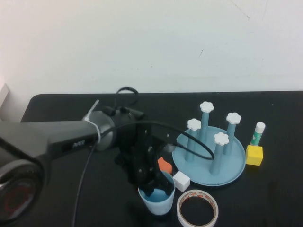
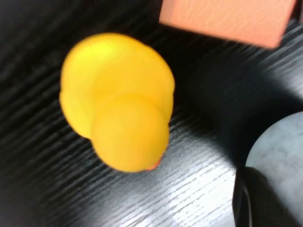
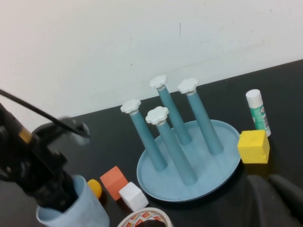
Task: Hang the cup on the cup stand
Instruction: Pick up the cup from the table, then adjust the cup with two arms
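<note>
Left hand (image 1: 156,185) dips into the cup (image 1: 156,201); right hand unseen

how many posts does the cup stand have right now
4 on the cup stand: back post, right post, left post, front post. All bare; left gripper reaches into the cup.

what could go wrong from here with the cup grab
The left tool reaches into the cup at its rim, so the light cup could tip or slip when lifted. The tape roll, white block and orange block crowd it and could get knocked. The arm's cable drapes across the cup stand and may snag a post. The right tool is out of view.
</note>
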